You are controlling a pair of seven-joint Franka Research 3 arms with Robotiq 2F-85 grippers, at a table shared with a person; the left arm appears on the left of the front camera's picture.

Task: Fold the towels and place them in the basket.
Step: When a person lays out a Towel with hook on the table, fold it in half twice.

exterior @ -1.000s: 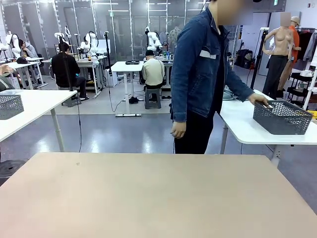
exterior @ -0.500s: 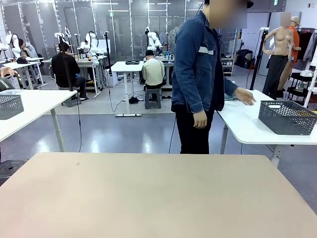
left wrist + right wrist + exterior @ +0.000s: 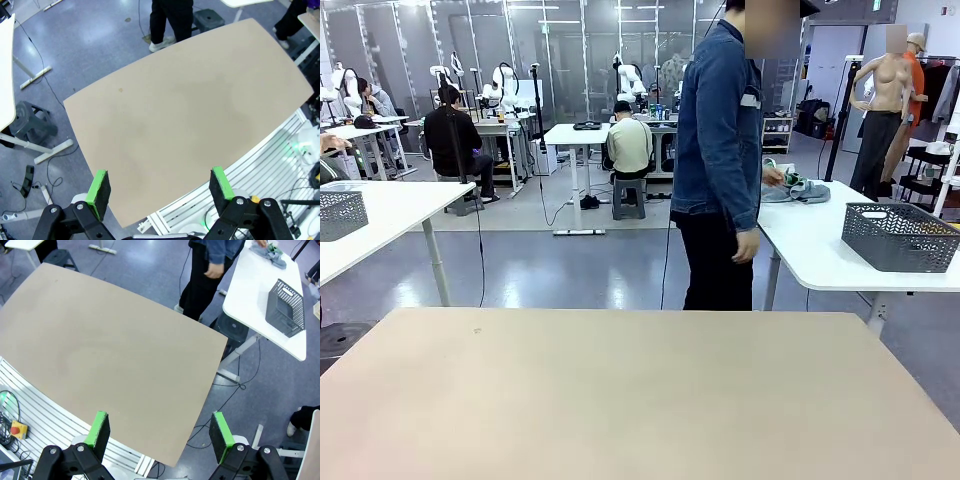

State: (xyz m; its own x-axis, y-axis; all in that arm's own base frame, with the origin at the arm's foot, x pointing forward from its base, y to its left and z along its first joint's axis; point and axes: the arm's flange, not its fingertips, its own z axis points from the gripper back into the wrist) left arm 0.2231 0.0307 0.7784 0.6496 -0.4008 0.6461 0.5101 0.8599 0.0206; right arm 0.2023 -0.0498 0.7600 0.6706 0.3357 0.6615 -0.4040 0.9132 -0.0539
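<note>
The dark grey mesh basket [image 3: 899, 236] stands on a white side table [image 3: 820, 250] to the right, beyond my beige table [image 3: 640, 400]; it also shows as basket [image 3: 286, 308] in the right wrist view. A heap of towels [image 3: 798, 188], grey-blue with some green, lies further back on that side table, and a person [image 3: 720, 160] in a denim jacket has a hand at it. The towels [image 3: 267, 252] appear at the top of the right wrist view too. My left gripper [image 3: 159, 191] hangs open high above the beige table. My right gripper [image 3: 157, 432] is open too, nothing between its fingers.
Another grey mesh basket [image 3: 340, 213] sits on a white table at the left. People sit at desks far behind. The person's feet [image 3: 162, 42] stand just past the beige table's far edge.
The person has let go of the basket on the side table, turned away and reached for the towel heap farther back. My grippers' earlier position is not shown.
</note>
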